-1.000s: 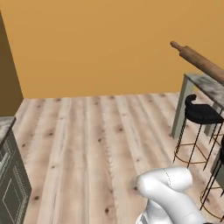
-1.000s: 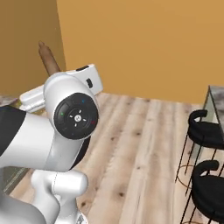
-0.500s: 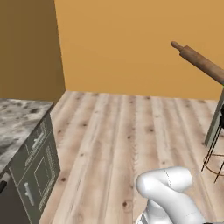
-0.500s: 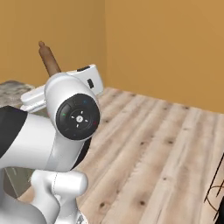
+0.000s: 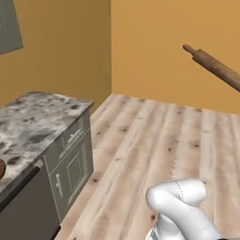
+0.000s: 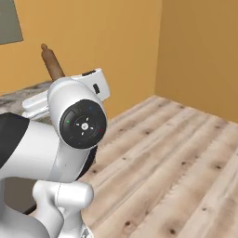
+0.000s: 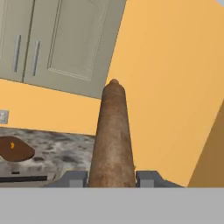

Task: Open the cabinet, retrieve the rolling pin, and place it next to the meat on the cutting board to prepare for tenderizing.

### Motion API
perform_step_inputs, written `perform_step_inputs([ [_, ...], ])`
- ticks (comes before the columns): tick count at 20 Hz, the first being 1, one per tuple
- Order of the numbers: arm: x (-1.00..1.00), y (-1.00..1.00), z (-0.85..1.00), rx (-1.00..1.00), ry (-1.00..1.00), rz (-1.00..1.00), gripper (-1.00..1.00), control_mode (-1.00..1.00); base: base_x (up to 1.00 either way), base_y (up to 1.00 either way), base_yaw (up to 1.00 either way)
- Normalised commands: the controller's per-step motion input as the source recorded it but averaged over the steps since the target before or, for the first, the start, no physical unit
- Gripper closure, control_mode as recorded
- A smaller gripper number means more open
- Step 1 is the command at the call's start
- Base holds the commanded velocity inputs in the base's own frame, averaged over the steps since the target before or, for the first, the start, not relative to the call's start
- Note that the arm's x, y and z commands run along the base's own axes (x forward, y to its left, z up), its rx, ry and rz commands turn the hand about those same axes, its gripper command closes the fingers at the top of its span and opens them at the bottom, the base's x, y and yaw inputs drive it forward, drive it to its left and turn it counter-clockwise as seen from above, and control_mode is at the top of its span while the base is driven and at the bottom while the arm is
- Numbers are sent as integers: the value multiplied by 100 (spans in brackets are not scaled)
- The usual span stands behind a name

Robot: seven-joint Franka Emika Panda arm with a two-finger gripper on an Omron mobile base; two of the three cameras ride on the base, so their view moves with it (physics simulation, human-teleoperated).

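Gripper (image 7: 111, 178) holds the rolling pin (image 7: 112, 140), its two dark fingertips (image 7: 72, 178) pressed against either side of the brown wooden barrel, which runs straight away from the hand and ends in a knobbed handle. In the left base view the one rolling pin (image 5: 215, 67) hangs high in the air at the upper right, slanting down to the right, well above the wooden plank floor (image 5: 154, 140). In the right base view its knobbed end (image 6: 50, 61) pokes up behind the white arm.

Beyond the pin, far on the left in the hand view, a grey marbled surface (image 7: 65, 151) carries one dark reddish-brown cutting board (image 7: 16, 149) with one tiny orange lump of meat (image 7: 12, 145) lying on it. The pin is well apart from both. Above that surface hangs the taupe cabinet (image 7: 65, 39), where two vertical grey bar handles (image 7: 17, 52) stand side by side and the recessed-panel doors look shut. Orange walls meet in a corner on the right.

In the left base view the surface (image 5: 33, 122) sits at the near left above a grey drawer unit (image 5: 70, 164), with only open floor between it and the robot's base.
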Motion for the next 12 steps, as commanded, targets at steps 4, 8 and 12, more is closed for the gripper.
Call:
perform_step_inputs([
  [4, 0, 0, 0, 0, 0, 0, 100, 100, -13, 20, 42],
  [8, 0, 0, 0, 0, 0, 0, 100, 100, -12, 23, 43],
  [12, 0, 0, 0, 0, 0, 0, 100, 100, -4, 23, 43],
])
